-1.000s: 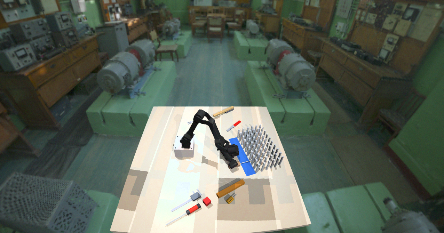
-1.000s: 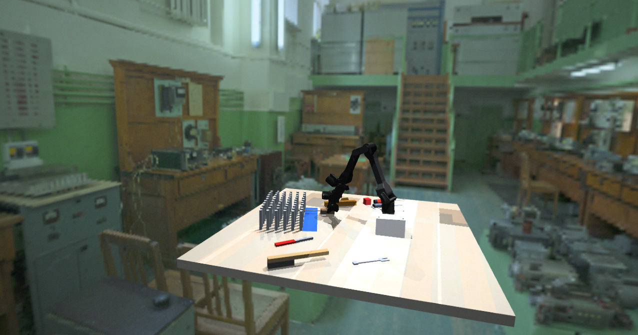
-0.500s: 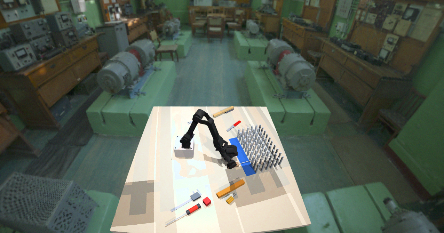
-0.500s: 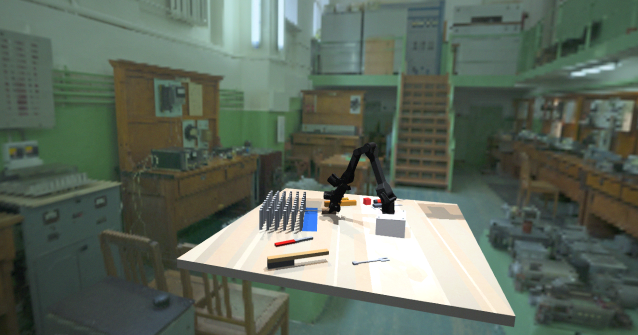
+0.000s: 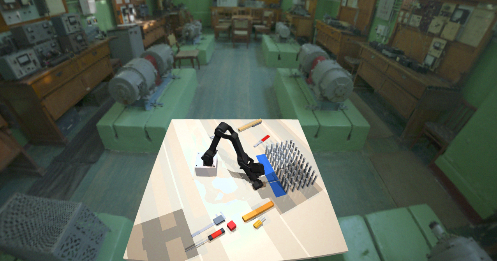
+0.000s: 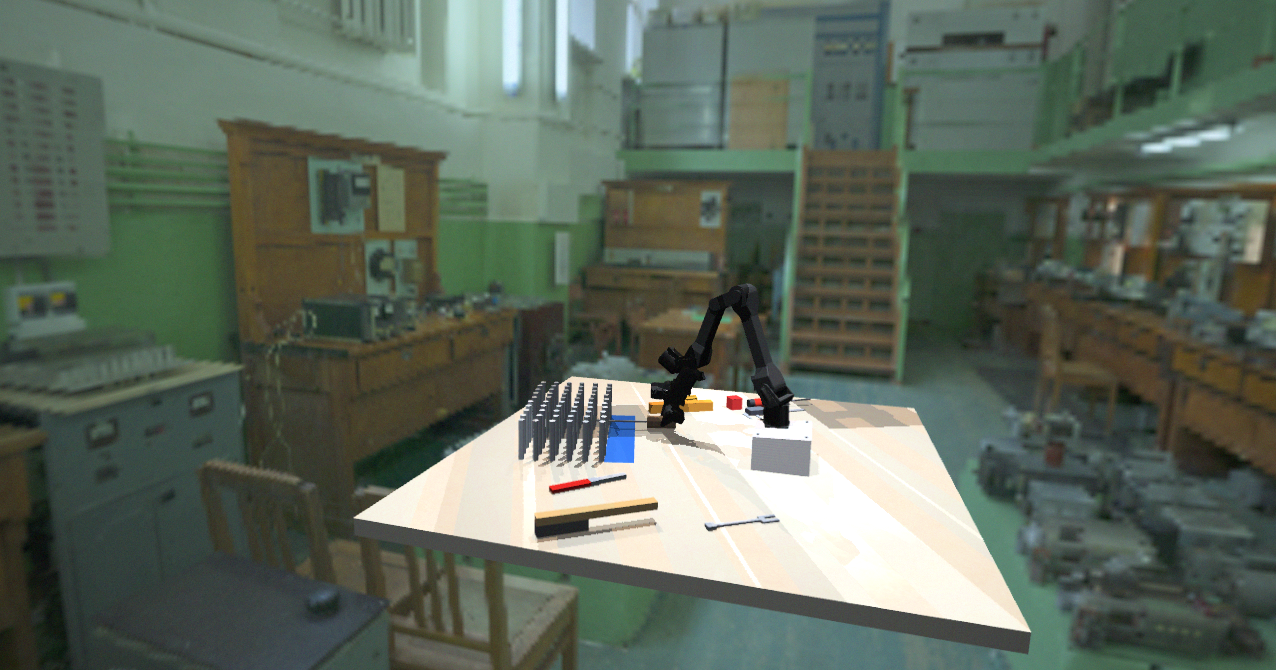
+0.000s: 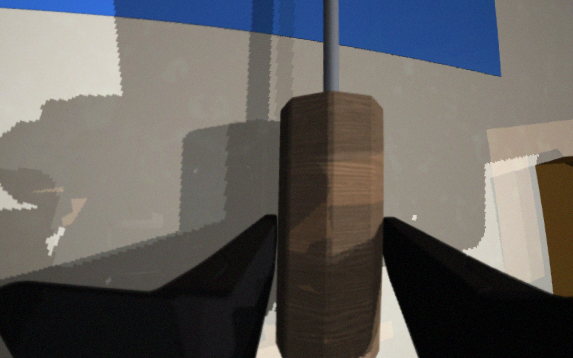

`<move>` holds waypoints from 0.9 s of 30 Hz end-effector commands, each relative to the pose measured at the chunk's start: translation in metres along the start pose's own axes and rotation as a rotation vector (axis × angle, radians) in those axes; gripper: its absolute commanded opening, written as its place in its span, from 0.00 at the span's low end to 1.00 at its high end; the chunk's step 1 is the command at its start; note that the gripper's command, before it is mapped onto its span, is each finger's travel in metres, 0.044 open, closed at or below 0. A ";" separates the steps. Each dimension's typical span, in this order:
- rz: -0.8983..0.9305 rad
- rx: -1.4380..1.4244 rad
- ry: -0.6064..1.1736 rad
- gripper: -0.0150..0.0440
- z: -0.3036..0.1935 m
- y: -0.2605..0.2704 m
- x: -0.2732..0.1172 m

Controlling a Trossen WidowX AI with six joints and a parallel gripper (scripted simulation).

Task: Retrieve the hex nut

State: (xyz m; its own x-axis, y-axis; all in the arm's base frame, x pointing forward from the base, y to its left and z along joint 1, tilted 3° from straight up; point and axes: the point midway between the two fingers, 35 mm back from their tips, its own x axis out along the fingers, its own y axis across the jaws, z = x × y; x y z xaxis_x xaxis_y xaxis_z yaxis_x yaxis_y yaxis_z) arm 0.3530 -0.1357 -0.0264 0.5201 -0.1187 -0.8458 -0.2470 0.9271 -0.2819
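Observation:
My gripper is shut on the wooden handle of a tool, low over the table in front of the field. The tool's thin grey shaft reaches across the blue taped strip toward the near-side end of the spacer field in the top view. Its far end is hidden among the spacers. The metal spacers appear upright in several rows behind the strip. I cannot make out the hex nut in any view.
An orange bar, a yellow part, a red cube, calipers and a screwdriver lie on the near side. A red-handled tool, a brush and a wrench lie opposite.

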 end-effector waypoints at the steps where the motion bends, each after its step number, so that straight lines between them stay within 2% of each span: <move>1: 0.002 -0.004 -0.004 0.25 -0.003 0.001 -0.002; 27: 0.003 -0.004 -0.003 0.25 -0.021 0.001 -0.010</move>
State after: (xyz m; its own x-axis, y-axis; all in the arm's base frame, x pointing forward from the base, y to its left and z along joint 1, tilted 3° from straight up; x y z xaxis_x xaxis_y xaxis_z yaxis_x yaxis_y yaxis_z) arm 0.3336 -0.1415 -0.0282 0.5186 -0.1188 -0.8467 -0.2475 0.9270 -0.2817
